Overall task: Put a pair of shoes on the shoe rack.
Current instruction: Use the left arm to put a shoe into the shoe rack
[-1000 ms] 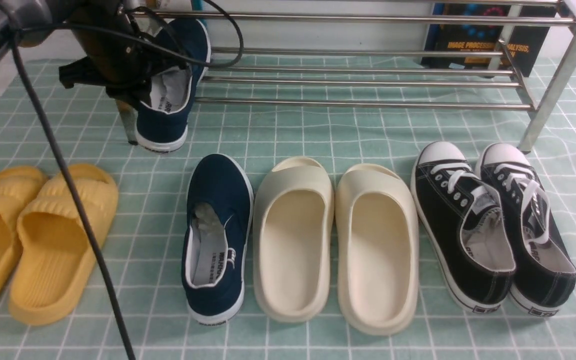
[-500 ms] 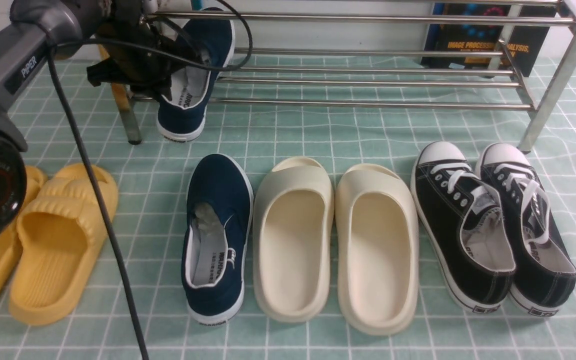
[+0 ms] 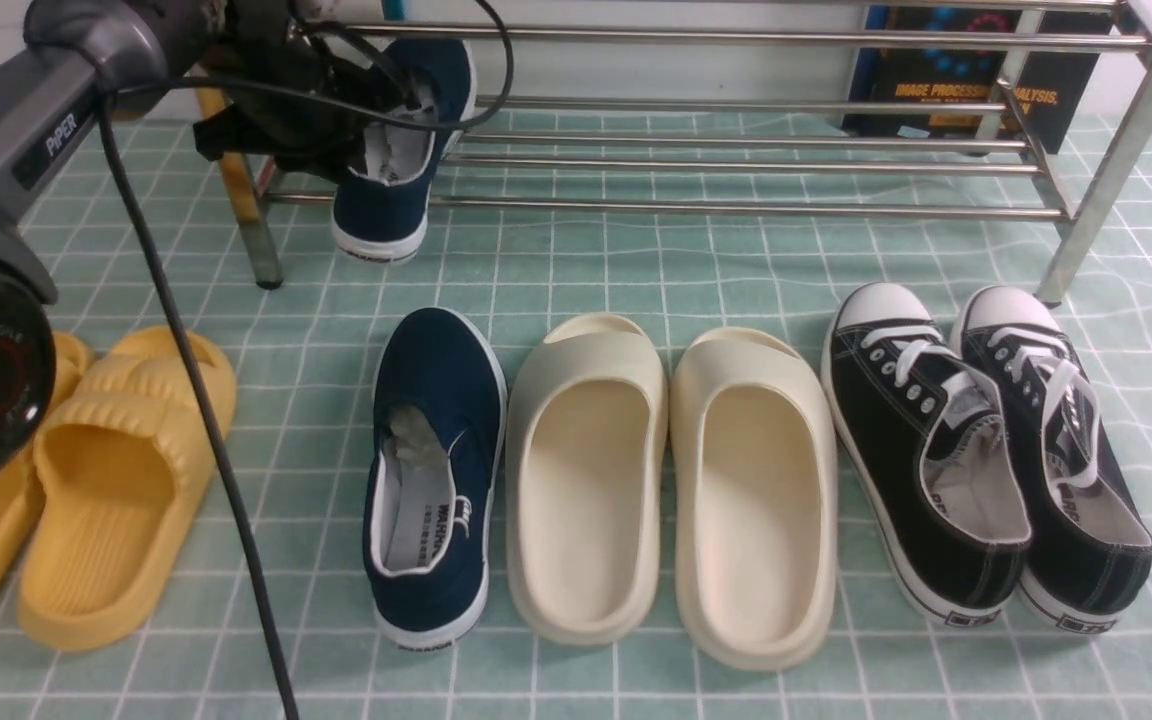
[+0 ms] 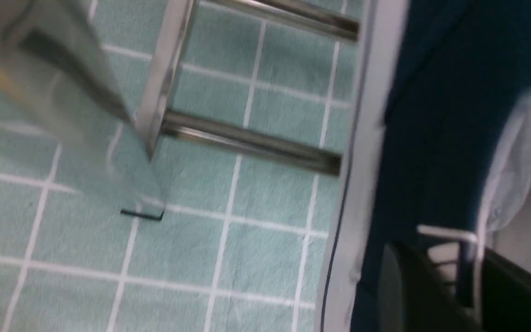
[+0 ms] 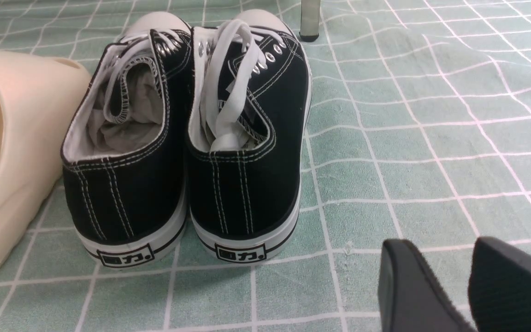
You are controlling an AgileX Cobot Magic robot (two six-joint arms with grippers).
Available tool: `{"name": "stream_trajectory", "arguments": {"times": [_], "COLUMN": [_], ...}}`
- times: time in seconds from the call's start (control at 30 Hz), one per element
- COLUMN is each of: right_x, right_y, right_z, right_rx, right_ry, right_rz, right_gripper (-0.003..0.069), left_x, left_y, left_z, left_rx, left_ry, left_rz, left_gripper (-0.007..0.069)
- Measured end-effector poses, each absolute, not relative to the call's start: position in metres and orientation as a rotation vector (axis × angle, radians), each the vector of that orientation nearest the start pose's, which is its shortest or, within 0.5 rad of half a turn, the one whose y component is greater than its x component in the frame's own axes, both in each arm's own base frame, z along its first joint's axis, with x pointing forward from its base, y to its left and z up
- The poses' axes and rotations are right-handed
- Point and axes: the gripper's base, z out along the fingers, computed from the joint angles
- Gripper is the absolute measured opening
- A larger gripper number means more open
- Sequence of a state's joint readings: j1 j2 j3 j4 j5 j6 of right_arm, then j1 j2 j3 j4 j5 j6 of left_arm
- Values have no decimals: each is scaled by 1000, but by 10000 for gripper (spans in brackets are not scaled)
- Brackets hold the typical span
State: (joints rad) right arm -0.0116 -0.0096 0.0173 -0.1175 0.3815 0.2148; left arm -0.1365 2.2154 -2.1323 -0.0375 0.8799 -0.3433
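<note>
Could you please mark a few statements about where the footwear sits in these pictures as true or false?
1. One navy slip-on shoe lies on the cloth right beside the cream slides. True.
2. The black lace-up sneakers stand on the shoe rack. False: they stand on the cloth, in front of the rack's right leg.
3. The other navy shoe is tilted at the rack's left end. True.
4. The yellow slides lie to the right of the sneakers. False: they lie at the far left.

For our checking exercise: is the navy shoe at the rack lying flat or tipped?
Tipped: the navy shoe slopes over the rack's front bar, heel low, toe raised.
</note>
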Motion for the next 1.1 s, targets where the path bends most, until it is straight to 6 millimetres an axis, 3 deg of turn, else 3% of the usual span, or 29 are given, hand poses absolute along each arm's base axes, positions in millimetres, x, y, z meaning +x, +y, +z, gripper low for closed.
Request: {"name": "stream_trajectory", "arguments": {"times": [0.17,0.27,0.43,0.53,0.63,0.67,0.7,0.8,0.9,1.1], "right_x": [52,52,52,52,52,52,52,52,52,52], "right_y": [-5,-5,-5,-5,-5,-5,-5,-5,-5,-5], "right_z": [174,174,174,174,174,174,174,174,174,174], "right_rx": [140,140,140,140,140,140,140,140,140,140], "right_ry": [1865,1865,1865,1865,1865,1865,1865,1865,1865,1865], "right_rz": [24,24,24,24,24,24,24,24,24,24], "right_gripper": [239,239,239,239,239,239,239,239,239,239], "left_x": [501,493,475,458,452,450,450,453,459,465], "left_y": [-72,-70,-67,-72,-81,-89,-90,-96,-96,-97], "left_z": [288,301,326,336,327,310,308,269,252,251], "left_rx": [-271,-256,-233,-146,-94,-70,-69,-78,-86,-91], "left_ry": [2441,2448,2481,2572,2630,2675,2673,2693,2654,2578], "left_rz": [-264,-249,-222,-179,-171,-183,-187,-219,-222,-240], "left_gripper": [283,307,283,194,132,78,73,-7,-13,-13]}}
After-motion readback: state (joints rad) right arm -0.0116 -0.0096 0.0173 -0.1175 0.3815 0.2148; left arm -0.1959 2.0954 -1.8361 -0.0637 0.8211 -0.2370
